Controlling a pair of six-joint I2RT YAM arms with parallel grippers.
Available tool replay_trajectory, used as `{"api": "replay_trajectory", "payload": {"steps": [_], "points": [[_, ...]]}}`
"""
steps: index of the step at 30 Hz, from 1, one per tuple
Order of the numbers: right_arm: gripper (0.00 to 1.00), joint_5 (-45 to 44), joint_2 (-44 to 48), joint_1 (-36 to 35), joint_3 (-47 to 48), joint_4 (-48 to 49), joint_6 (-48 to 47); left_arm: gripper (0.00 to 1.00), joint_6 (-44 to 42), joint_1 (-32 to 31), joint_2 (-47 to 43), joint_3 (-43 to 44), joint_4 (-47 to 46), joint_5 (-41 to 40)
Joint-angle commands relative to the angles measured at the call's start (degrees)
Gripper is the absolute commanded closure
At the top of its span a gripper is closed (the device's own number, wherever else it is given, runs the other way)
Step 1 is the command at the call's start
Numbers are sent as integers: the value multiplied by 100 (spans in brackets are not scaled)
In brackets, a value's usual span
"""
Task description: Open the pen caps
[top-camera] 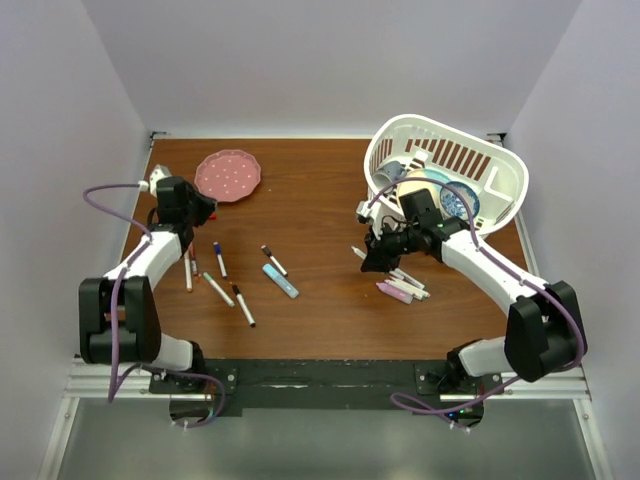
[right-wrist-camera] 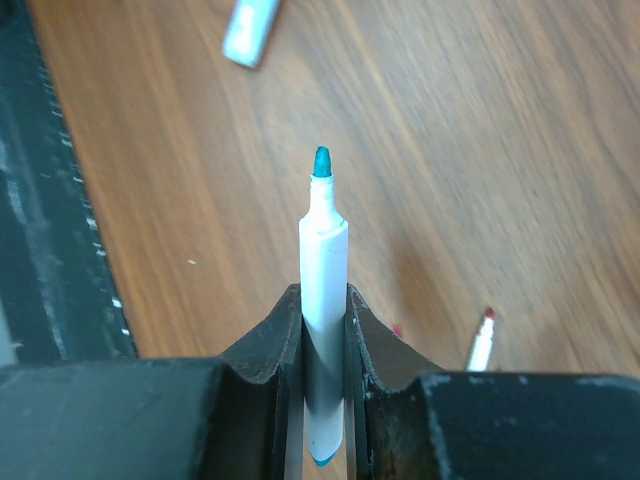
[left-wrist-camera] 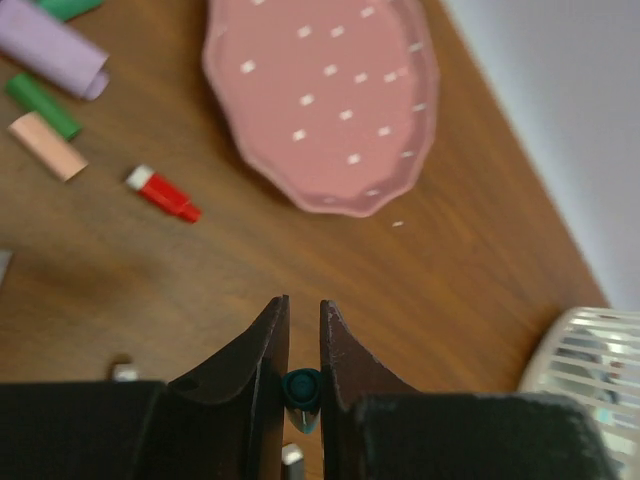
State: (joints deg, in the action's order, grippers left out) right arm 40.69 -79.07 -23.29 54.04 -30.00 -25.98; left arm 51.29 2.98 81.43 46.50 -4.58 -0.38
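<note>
A teal pen cap [left-wrist-camera: 301, 388] sits pinched deep between the jaws of my left gripper [left-wrist-camera: 304, 303], which hangs over the wood beside the pink plate [left-wrist-camera: 330, 100]. My right gripper [right-wrist-camera: 323, 290] is shut on a slim white pen [right-wrist-camera: 323, 250] whose bare teal tip [right-wrist-camera: 321, 162] points away from the wrist. In the top view the left gripper [top-camera: 205, 210] is at the far left and the right gripper [top-camera: 368, 258] is right of centre. Loose caps lie near the plate: a red one [left-wrist-camera: 163, 192], a green one [left-wrist-camera: 42, 105] and a peach one [left-wrist-camera: 47, 146].
Several capped pens [top-camera: 215, 275] and a blue highlighter [top-camera: 281, 281] lie at centre left. Uncapped pens [top-camera: 405, 285] lie by the right arm, one red-tipped [right-wrist-camera: 481, 343]. A tipped white basket [top-camera: 445, 170] with dishes stands at the back right. A purple cap [left-wrist-camera: 50, 45] lies near the others.
</note>
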Motion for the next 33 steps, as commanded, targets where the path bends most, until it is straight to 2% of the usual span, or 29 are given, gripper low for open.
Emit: {"api": "replay_trajectory", "payload": {"steps": [1,5,9,11,12,15,18,19,21,28,31,32,33], "points": [[100,-307,-21,17,195,-129,-285,100,-312,62,417,394,440,-497],[100,-421,-56,35,203,-103,-276,100,-339,272,1093,632,774,-761],[100,-448,-65,52,212,-120,-276,98,-312,466,1603,878,854,-665],[100,-456,-74,79,212,-120,-276,91,-321,492,1780,975,853,-656],[100,-482,-82,88,212,-120,-268,82,-330,501,1832,1010,853,-647],[100,-614,-135,123,203,-111,-276,70,-304,572,1947,1133,950,-700],[100,-754,-310,140,221,-207,-346,61,-312,642,1904,1256,1108,-604],[100,-816,-355,166,264,-269,-373,60,-304,677,1755,1247,1108,-569],[100,-913,-425,167,256,-375,-486,51,-312,677,1544,1221,1126,-542],[99,-1510,-267,167,19,-489,-610,40,-680,704,52,897,1065,-7],[95,-2090,-258,88,-122,-524,-672,33,-1225,712,-704,467,610,1098],[91,-2370,-284,44,-165,-507,-681,31,-1374,704,-890,309,546,1954],[90,-2503,-302,18,-209,-481,-672,29,-1637,695,-1083,-85,198,2381]]}}
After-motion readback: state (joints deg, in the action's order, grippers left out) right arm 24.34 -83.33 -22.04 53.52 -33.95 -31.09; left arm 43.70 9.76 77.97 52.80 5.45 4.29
